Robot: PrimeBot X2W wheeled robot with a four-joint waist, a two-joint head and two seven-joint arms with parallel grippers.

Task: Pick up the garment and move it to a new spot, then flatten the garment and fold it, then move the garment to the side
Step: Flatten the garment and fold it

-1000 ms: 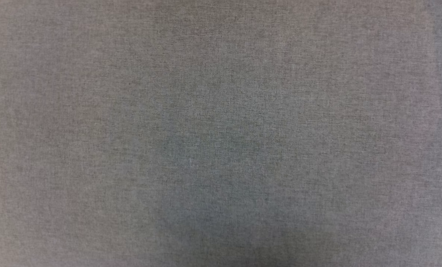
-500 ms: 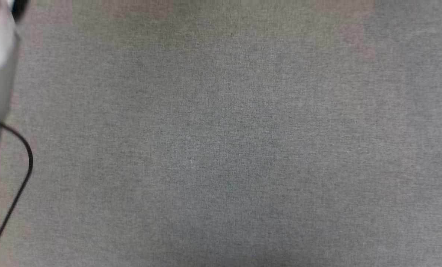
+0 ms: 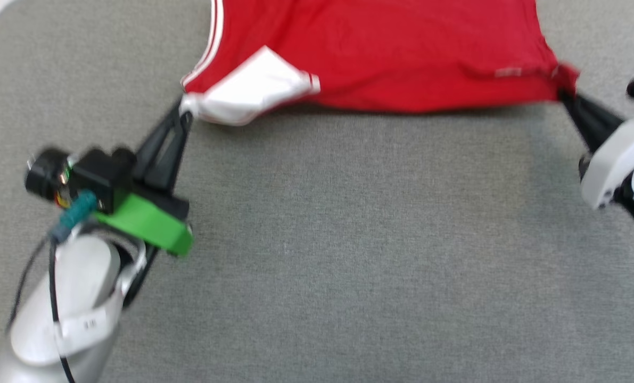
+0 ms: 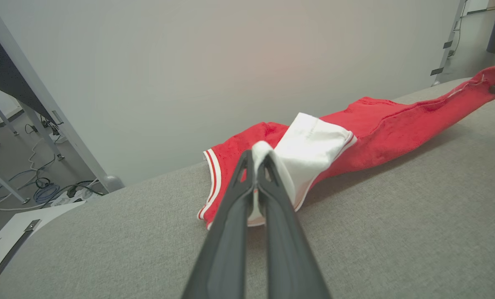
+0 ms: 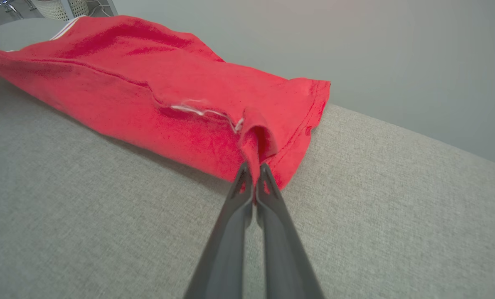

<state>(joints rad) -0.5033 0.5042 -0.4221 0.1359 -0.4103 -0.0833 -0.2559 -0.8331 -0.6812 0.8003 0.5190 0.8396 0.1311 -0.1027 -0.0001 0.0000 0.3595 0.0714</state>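
Both pairs of jaws are pressed together on cloth. My left gripper (image 4: 255,160) pinches a fold of the white sleeve (image 4: 313,145), and my right gripper (image 5: 253,168) pinches a bunched corner of the red hem. Nearest me is bare grey woven surface (image 3: 348,255). Farther out, the garment (image 3: 391,53) is stretched sideways between the two grippers, and its near edge casts a shadow on the cloth below. The rest of it lies toward the far edge of the surface. Behind that stands a plain pale wall (image 5: 397,41).

From the head I get the near part of the garment, and the green mount (image 3: 146,223) on my left wrist. The left wrist view gives me the room off the surface's rounded corner: a slanted grey frame leg (image 4: 35,95) and cables (image 4: 43,191) on the floor. The right wrist view gives me a white thread (image 5: 197,110) along the red fold.
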